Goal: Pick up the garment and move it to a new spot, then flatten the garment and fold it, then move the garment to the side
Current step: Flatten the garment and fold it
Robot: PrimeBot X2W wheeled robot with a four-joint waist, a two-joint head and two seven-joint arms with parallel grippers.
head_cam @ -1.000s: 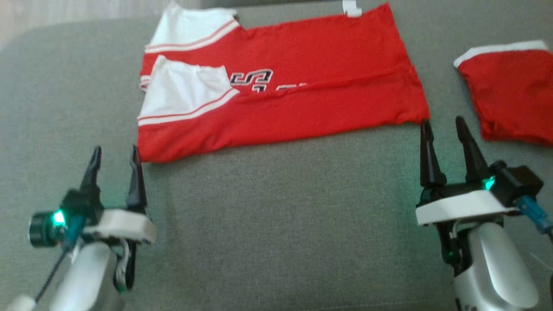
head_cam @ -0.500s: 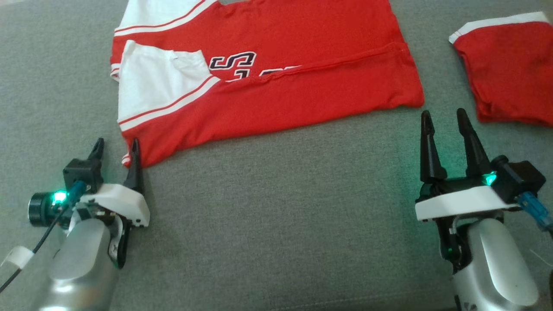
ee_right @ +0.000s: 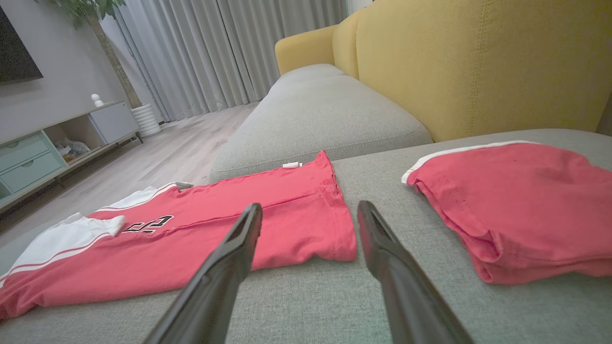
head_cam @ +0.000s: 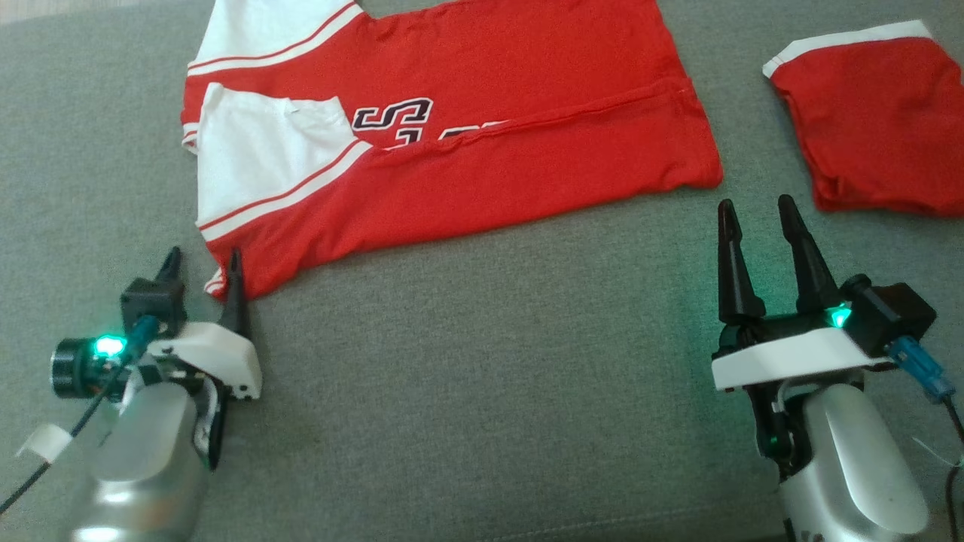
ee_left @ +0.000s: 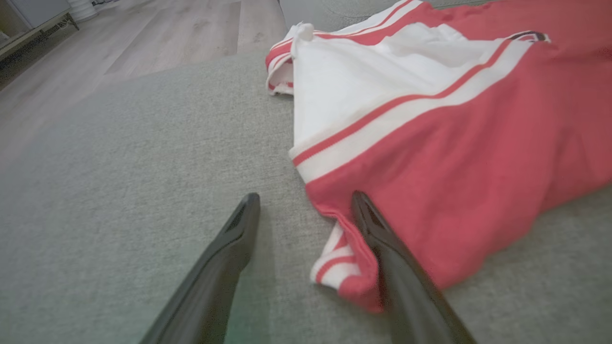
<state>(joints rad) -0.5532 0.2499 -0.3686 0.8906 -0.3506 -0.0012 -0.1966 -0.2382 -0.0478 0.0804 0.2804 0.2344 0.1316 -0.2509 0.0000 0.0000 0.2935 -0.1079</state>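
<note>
The garment (head_cam: pixel 489 150) is a red shirt with white sleeves and dark lettering, lying folded lengthwise on the grey sofa cushion (head_cam: pixel 482 361). My left gripper (head_cam: pixel 204 256) is open at its near left corner. In the left wrist view that striped corner hem (ee_left: pixel 337 260) lies between the fingers of the left gripper (ee_left: pixel 305 196), and the right-hand finger (ee_left: pixel 392 267) rests against the cloth. My right gripper (head_cam: pixel 755 202) is open just short of the garment's near right corner, with nothing between its fingers; the right wrist view shows the right gripper (ee_right: pixel 310 204) pointing at the red hem (ee_right: pixel 334 229).
A second red garment (head_cam: pixel 874 120), folded small with a white edge, lies to the right of my right gripper. Behind it rises the yellow sofa back (ee_right: pixel 478 62). Another grey cushion (ee_right: pixel 320 114) lies beyond. Wooden floor (ee_left: pixel 158 33) borders the cushion's left edge.
The head camera has shifted, so the whole picture slid. My left gripper has moved down to the garment's near left corner, which now sits between its fingers. Both grippers stay open.
</note>
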